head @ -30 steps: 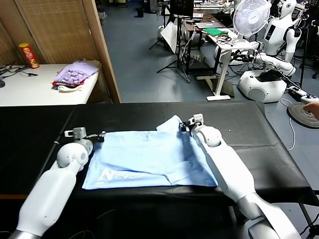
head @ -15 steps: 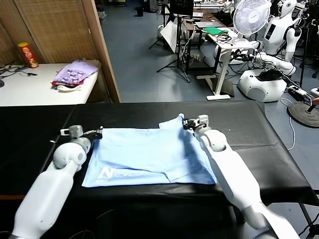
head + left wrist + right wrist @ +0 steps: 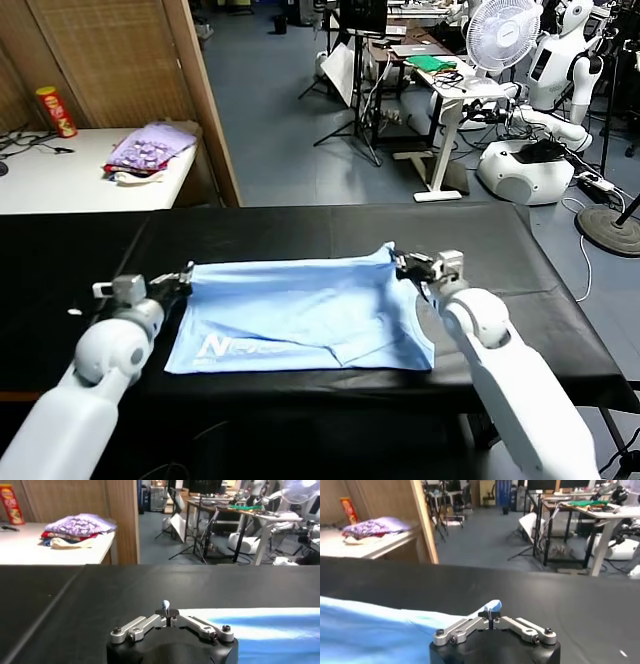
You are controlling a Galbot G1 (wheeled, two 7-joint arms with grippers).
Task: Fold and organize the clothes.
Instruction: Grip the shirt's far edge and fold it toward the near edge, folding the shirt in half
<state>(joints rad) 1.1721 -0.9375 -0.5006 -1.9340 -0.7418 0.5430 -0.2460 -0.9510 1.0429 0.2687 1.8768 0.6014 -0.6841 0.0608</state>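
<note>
Black table (image 3: pixel 540 300) under pale-blue T-shirt (image 3: pixel 300 310); left tool (image 3: pixel 186 279), right tool (image 3: pixel 400 263) each pinching its far edge

Count: one light-blue T-shirt (image 3: pixel 300 310), two grippers, left gripper (image 3: pixel 185 279) and right gripper (image 3: pixel 403 263), one black table (image 3: pixel 250 230), one purple clothes pile (image 3: pixel 150 146) at 11 o'clock.

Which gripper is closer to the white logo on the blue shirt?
Left. The left gripper pinches the T-shirt corner just above the logo; the right gripper holds the opposite far corner.
</note>
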